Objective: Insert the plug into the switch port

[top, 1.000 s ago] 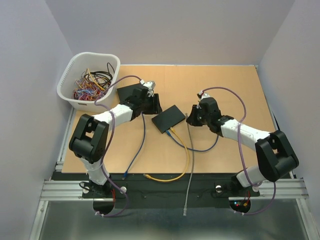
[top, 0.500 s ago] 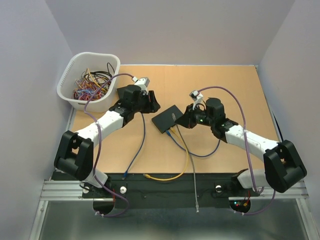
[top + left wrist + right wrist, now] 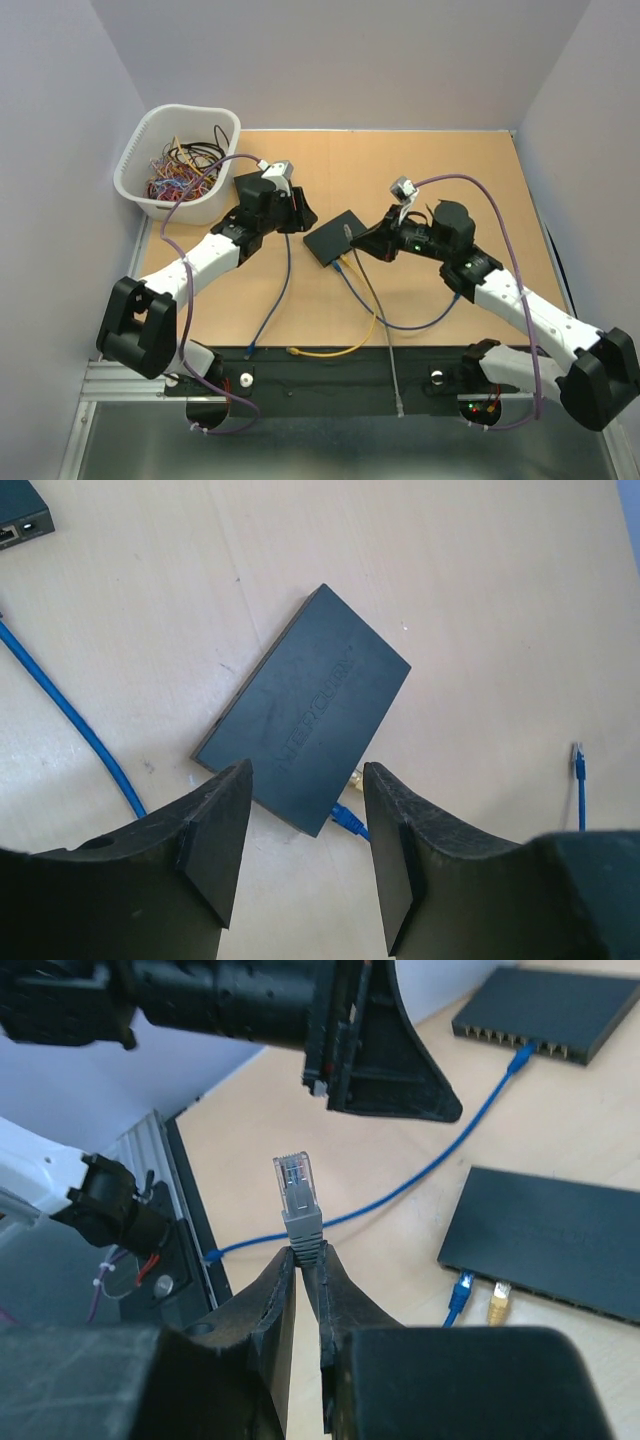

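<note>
The black switch (image 3: 336,237) lies flat mid-table, with a blue plug (image 3: 462,1290) and a yellow plug (image 3: 498,1300) in its front ports. My right gripper (image 3: 305,1255) is shut on the boot of a grey plug (image 3: 300,1200), held upright above the table just right of the switch (image 3: 560,1240); in the top view the gripper (image 3: 362,240) hovers at the switch's near-right edge. My left gripper (image 3: 305,860) is open and empty, hovering above the switch (image 3: 305,710); in the top view it (image 3: 300,212) is at the switch's far-left side.
A second black switch (image 3: 252,185) with a blue cable (image 3: 283,285) lies behind the left gripper. A white basket (image 3: 140,150) of cables stands at the far left. The grey cable (image 3: 385,340) trails off the near edge. A yellow cable (image 3: 350,345) lies near the front.
My right gripper has risen at the switch's edge with the grey plug, dragging the grey cable. The left arm has swung and stretched out; its gripper stays over the switch's far side.
</note>
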Available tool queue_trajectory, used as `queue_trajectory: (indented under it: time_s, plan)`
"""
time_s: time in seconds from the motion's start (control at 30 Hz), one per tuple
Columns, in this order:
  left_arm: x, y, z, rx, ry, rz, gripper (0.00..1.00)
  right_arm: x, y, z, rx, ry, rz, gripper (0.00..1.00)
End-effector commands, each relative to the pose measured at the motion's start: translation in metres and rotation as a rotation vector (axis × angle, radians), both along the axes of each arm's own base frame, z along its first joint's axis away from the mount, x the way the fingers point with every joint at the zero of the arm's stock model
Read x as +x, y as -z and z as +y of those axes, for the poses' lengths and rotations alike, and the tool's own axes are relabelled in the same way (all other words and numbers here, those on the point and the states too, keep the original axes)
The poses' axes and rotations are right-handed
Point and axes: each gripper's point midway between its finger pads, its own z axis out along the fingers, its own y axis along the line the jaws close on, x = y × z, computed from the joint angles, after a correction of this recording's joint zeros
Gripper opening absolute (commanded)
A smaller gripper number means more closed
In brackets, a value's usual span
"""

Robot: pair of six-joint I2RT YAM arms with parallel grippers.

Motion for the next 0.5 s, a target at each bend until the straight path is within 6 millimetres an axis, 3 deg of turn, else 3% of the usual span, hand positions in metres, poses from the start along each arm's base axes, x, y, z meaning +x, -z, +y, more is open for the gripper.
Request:
queue_trajectory:
  time_s: [0.0,0.1,0.2,0.23,0.3,0.43,0.47]
  plan:
    - [0.003,-0.034,0.000,-0.056,-0.017,-0.102,0.58,-0.008,-0.080,-0.006,0.120,0.024,-0.166,0.00]
    - [0.002,-0.043,0.000,-0.073,-0.018,-0.116,0.58,-0.010,-0.124,-0.014,0.164,0.055,-0.259,0.00]
    - [0.001,-0.047,0.000,-0.079,-0.019,-0.123,0.58,-0.008,-0.155,-0.021,0.186,0.098,-0.334,0.00]
    - [0.000,-0.049,0.001,-0.084,-0.021,-0.125,0.58,-0.008,-0.175,-0.024,0.207,0.119,-0.376,0.00]
    - [-0.001,-0.051,0.001,-0.086,-0.023,-0.127,0.58,-0.003,-0.188,-0.029,0.184,0.148,-0.424,0.00]
    - [-0.004,-0.056,0.004,-0.083,-0.030,-0.136,0.58,0.004,-0.235,-0.041,0.159,0.225,-0.542,0.00]
    - [-0.004,-0.056,0.005,-0.082,-0.031,-0.137,0.58,0.000,-0.258,-0.048,0.171,0.251,-0.599,0.01]
